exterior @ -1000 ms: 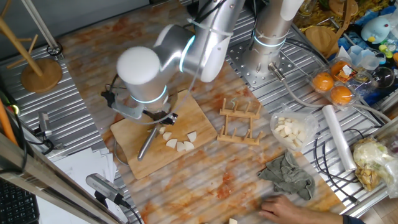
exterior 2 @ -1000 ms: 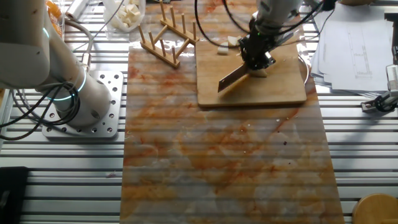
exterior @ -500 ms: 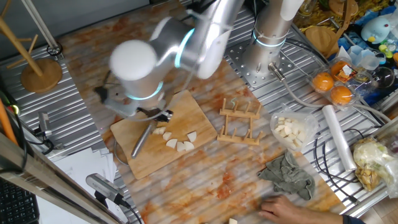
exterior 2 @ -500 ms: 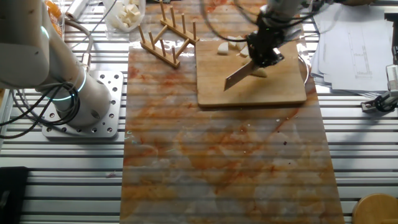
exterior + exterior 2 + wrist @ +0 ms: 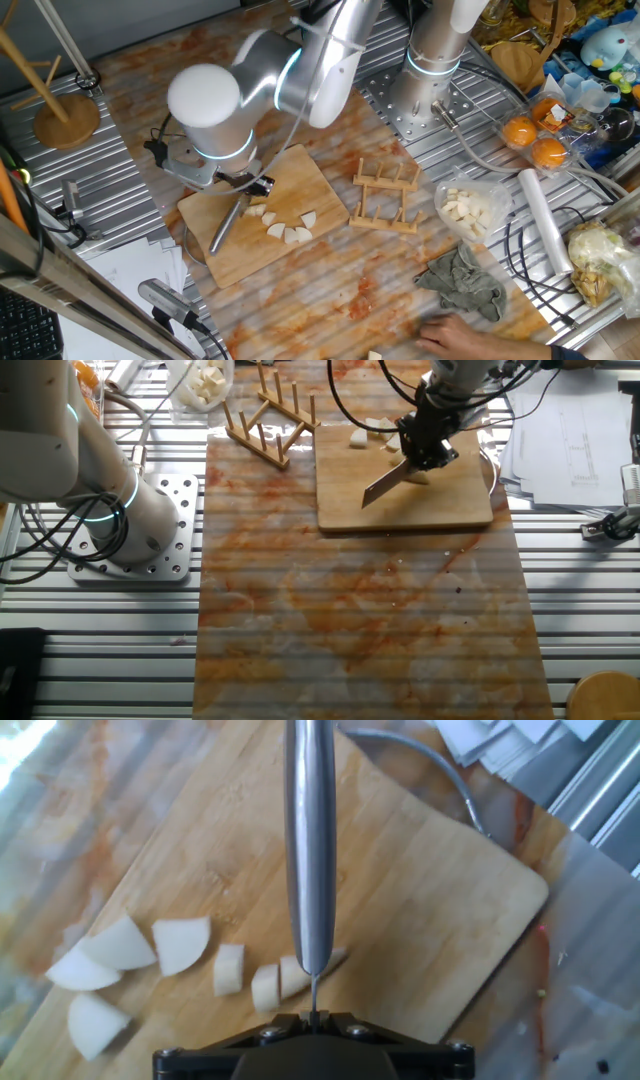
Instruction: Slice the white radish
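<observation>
The white radish lies cut into several cream slices [image 5: 285, 227] on the wooden cutting board [image 5: 300, 180]. In the hand view the slices [image 5: 180, 943] run in a row from the left, and the nearest small pieces [image 5: 268, 986] sit just beside the blade. My gripper [image 5: 256, 187] is shut on a knife [image 5: 224, 226] and holds it over the board. The blade [image 5: 309, 840] points away from my gripper [image 5: 312, 1017], edge down. In the other fixed view the knife [image 5: 386, 479] slants over the board [image 5: 400, 505], with slices [image 5: 368, 432] behind my gripper [image 5: 425, 448].
A wooden rack [image 5: 386, 196] stands right of the board. A plastic-wrapped heap of pale cubes [image 5: 469, 211], a grey cloth [image 5: 461, 280], oranges [image 5: 535, 140] and a person's hand [image 5: 450, 335] are at the right. A second arm's base [image 5: 130, 520] stands nearby.
My arm has barely moved with the knife. The blade has lifted slightly.
</observation>
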### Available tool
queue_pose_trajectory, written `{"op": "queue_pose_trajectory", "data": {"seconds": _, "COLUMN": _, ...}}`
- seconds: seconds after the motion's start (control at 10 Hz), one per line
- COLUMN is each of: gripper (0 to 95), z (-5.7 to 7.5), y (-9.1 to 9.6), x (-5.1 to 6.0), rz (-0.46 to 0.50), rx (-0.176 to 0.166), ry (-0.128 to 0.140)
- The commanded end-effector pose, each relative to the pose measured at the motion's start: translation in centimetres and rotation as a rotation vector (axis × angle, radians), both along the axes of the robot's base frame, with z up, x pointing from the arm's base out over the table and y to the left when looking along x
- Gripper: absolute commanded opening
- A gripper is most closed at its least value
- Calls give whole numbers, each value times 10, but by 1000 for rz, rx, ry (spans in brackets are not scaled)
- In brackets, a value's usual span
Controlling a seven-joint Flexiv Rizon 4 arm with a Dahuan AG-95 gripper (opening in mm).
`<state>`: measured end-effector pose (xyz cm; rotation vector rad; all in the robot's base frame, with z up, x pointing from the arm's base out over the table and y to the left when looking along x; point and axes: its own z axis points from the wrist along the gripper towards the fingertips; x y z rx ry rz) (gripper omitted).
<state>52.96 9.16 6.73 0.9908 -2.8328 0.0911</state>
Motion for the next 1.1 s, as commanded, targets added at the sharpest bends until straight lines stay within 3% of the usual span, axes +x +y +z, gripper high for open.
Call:
{"op": "queue_pose_trajectory", "data": {"seconds": 0.1, "gripper": 0, "z": -11, "y": 4, "x": 1, "rz": 0, "rx": -12, "ry": -12}}
{"op": "queue_pose_trajectory", "data": {"seconds": 0.2, "gripper": 0, "z": -20, "y": 2, "x": 1, "rz": 16, "rx": -33, "ry": -21}}
{"op": "queue_pose_trajectory", "data": {"seconds": 0.6, "gripper": 0, "z": -36, "y": -4, "x": -8, "rz": 33, "rx": -32, "ry": -34}}
{"op": "queue_pose_trajectory", "data": {"seconds": 0.7, "gripper": 0, "z": -33, "y": -3, "x": -8, "rz": 36, "rx": -31, "ry": -33}}
{"op": "queue_pose_trajectory", "data": {"seconds": 0.9, "gripper": 0, "z": -8, "y": -4, "x": -12, "rz": 35, "rx": -12, "ry": -21}}
{"op": "queue_pose_trajectory", "data": {"seconds": 1.0, "gripper": 0, "z": 10, "y": -4, "x": -14, "rz": 26, "rx": 7, "ry": -4}}
{"op": "queue_pose_trajectory", "data": {"seconds": 1.1, "gripper": 0, "z": 13, "y": -4, "x": -15, "rz": 18, "rx": 15, "ry": -3}}
